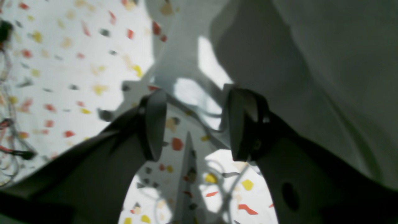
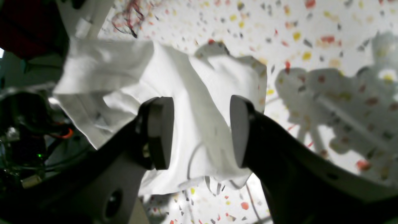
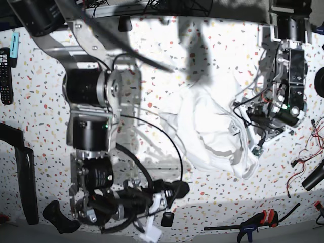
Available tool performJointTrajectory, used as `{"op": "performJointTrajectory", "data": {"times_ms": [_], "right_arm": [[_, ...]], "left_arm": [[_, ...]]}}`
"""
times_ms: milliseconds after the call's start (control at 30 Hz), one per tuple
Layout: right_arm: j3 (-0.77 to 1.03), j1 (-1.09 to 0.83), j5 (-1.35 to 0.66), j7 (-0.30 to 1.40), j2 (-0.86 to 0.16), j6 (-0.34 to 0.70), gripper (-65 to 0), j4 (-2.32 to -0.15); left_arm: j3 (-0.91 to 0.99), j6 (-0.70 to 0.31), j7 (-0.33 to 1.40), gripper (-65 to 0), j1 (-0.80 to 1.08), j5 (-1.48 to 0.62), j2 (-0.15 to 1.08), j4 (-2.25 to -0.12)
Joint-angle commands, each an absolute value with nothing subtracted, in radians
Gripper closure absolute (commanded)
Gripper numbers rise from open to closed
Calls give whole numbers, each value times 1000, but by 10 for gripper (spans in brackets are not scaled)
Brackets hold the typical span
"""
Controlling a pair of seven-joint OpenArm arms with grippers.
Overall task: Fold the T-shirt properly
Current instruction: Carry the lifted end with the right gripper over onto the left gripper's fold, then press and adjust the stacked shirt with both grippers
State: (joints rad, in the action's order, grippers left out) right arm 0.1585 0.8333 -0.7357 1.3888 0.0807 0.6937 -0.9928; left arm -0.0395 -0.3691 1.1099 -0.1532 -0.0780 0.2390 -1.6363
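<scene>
Right gripper (image 2: 201, 130): its two grey pads stand apart with nothing pinched between them. It hangs beside the crumpled cloth without touching it.
Left gripper (image 1: 197, 124): its two pads are also spread apart, and nothing is squeezed in the gap. Through the gap you see the speckled table and the shirt's edge. The shirt hangs close on the far and right side of it.
Clamp (image 3: 255, 221): a black and red clamp lies at the near right edge of the table, well apart from the shirt.
Black handle (image 3: 59, 217): it lies at the near left corner, by the foot of the big arm.
T-shirt (image 3: 212, 126): a white shirt, bunched up in a crumpled heap, not folded. It lies on the table right of the middle, between the two arms. Its right edge is just beside the arm on the right.
Table (image 3: 152, 66): white, with red, yellow and grey flecks all over.
Red wires (image 3: 309, 152): loose, at the right edge.
Remote (image 3: 5, 76): black with buttons, at the far left edge, well apart from the shirt.
</scene>
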Motion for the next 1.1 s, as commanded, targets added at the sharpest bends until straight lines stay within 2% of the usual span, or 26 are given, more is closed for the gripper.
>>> {"op": "performJointTrajectory", "data": {"times_ms": [0,533,733,900,1067], "right_arm": [[149,862,-766,1375,91,698,-288,-1008],[98,794,-761,1353,91,698,-288,-1008],[96,768,-762,1362,100,698,-288,-1008],[19,673,-760,1349,122,698,-288,-1008],[-143,575,-697,1293,122,698,-288,-1008]], "left_arm": [[-35,-366,1092,-305,-183,-65,260,-1657],[-35,-362,1064,-305,-299,-4,481,-1657],[-35,-258,1072,-305,-366,-13,604,-1657],[-35,-258,1088,-305,-368,-243,626,-1657],[-35,-319,1121,-305,-366,-439,600,-1684]]}}
